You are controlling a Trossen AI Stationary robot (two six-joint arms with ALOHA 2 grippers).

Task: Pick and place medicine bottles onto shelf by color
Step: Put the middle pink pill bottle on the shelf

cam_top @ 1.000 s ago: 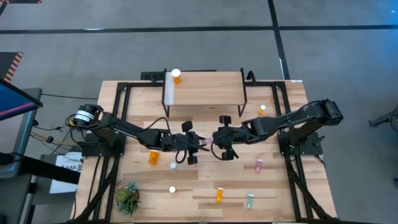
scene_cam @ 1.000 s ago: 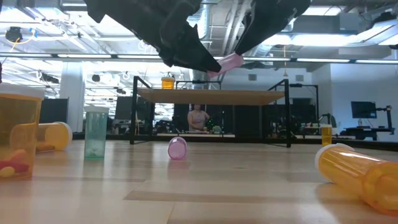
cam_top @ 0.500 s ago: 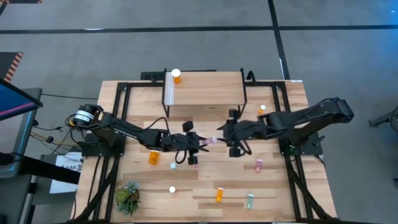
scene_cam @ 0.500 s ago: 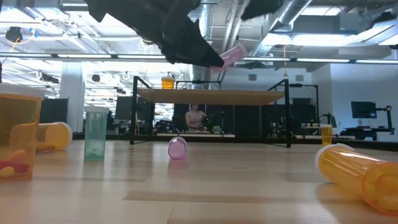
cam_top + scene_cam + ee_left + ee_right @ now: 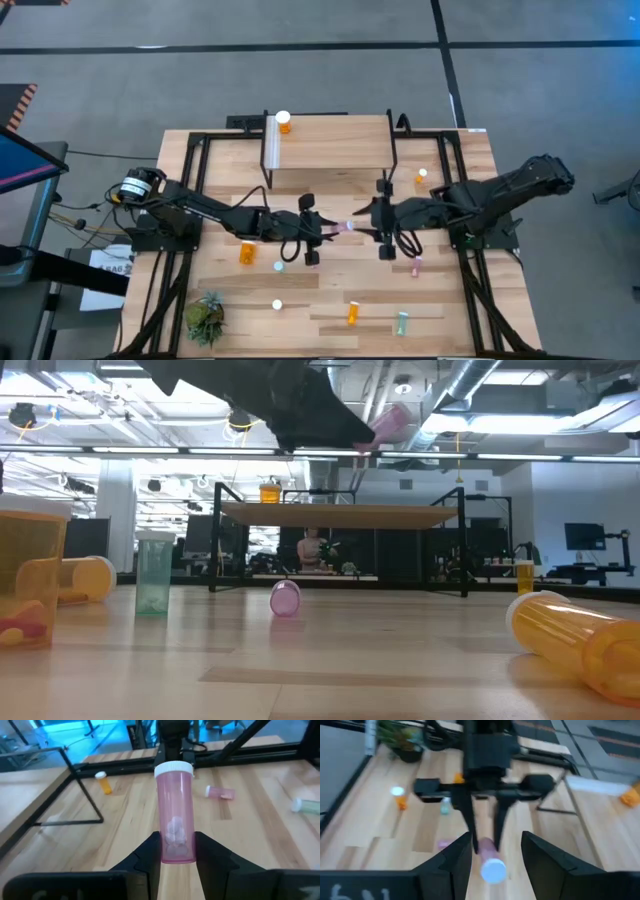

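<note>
My left gripper (image 5: 325,228) is shut on a pink medicine bottle (image 5: 174,810) with a white cap, held in the air over the middle of the table, in front of the shelf (image 5: 330,150). In the low view the bottle (image 5: 391,422) tilts cap-up above shelf height. My right gripper (image 5: 378,226) is open just right of the cap; in its wrist view its fingers (image 5: 458,856) stand on either side of the cap (image 5: 493,870) without touching. One orange bottle (image 5: 284,122) stands on the shelf's far left corner. My left gripper pinches the pink bottle's bottom end (image 5: 175,855) between its two fingers (image 5: 151,851), which come from the table's left side and lie along the bottle. The bottle is lifted clear, its capped end pointing toward the table's right and tilted upward.
Loose bottles lie around: orange (image 5: 247,252), orange (image 5: 352,313), green (image 5: 401,322), pink (image 5: 416,265), orange (image 5: 422,178), and white-capped ones (image 5: 279,267). A potted plant (image 5: 205,318) stands at the near left corner. The shelf's wood top is mostly bare.
My right gripper has risen, staying close to the pink bottle. The bottle stays in my left gripper; in the low view it has risen and tipped its capped end higher.
</note>
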